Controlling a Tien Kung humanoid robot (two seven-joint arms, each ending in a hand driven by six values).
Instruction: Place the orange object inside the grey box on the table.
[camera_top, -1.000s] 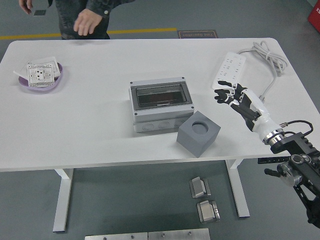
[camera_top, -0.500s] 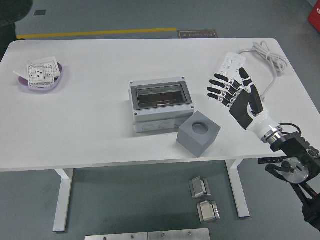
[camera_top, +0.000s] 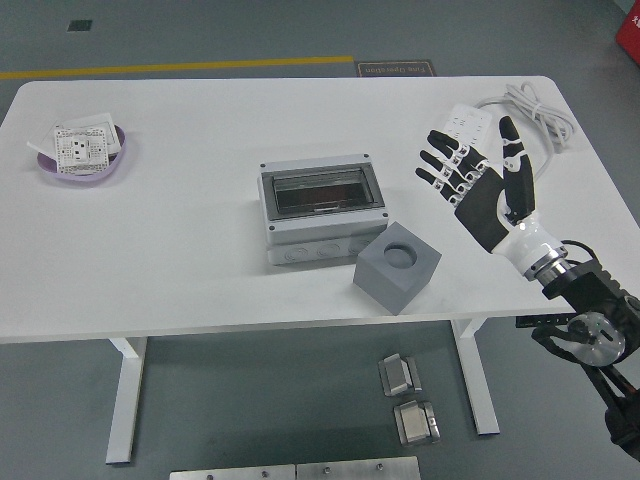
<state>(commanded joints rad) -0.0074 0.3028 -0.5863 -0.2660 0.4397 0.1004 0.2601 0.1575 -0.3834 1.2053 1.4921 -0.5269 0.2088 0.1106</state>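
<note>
At right of frame, the robot's black right hand (camera_top: 478, 185) hovers over the white table (camera_top: 170, 260), fingers spread, holding nothing. The grey square box (camera_top: 397, 266) sits lower centre.

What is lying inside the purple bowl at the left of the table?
In the bowl lies a white plate with square holes, tilted on the rim. Anything under it is hidden.

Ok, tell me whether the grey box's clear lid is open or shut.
Shut: the grey box has its smoky clear lid lying flat within the frame.
</note>
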